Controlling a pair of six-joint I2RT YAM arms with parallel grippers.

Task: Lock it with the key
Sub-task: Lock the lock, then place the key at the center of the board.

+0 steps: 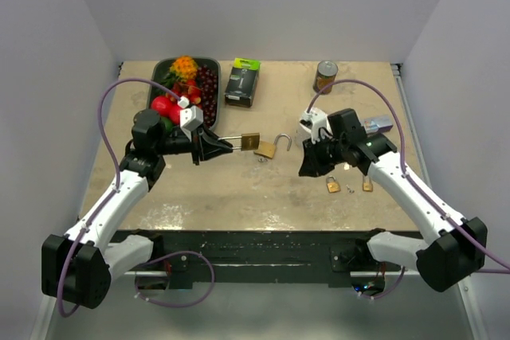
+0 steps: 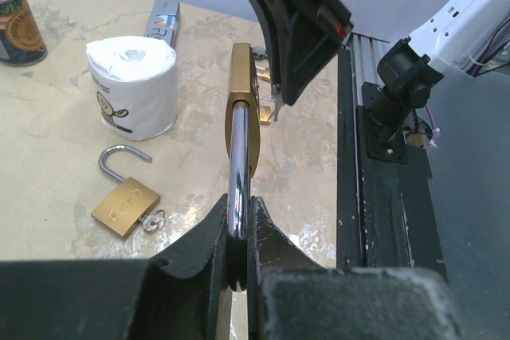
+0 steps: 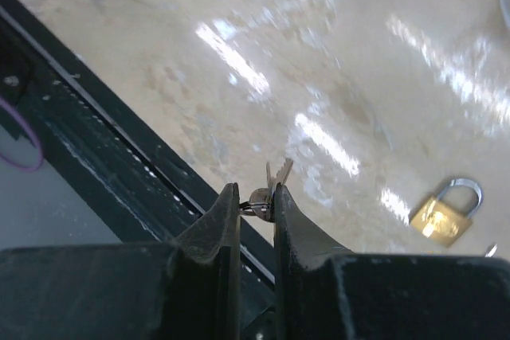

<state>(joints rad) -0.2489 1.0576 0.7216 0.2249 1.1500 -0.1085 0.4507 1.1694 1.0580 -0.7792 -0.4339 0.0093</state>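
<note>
My left gripper [image 1: 225, 147] [image 2: 237, 212] is shut on the steel shackle of a brass padlock [image 1: 249, 142] [image 2: 243, 93], which it holds level above the table with the body pointing right. To the right of it, my right gripper [image 1: 307, 168] [image 3: 256, 197] is shut on a small bunch of keys [image 3: 271, 189], and the key blades stick out past the fingertips. In the left wrist view the right gripper hangs just beyond the held padlock's body. A second brass padlock [image 1: 275, 149] [image 2: 126, 201] lies on the table with its shackle open and a key ring at its base.
Two small padlocks [image 1: 333, 185] [image 1: 367, 185] lie near the right arm, and one of them shows in the right wrist view [image 3: 442, 212]. A toilet roll [image 1: 312, 127] [image 2: 131, 85], a can [image 1: 325, 76], a black box [image 1: 241, 81] and a fruit tray [image 1: 209, 63] stand further back.
</note>
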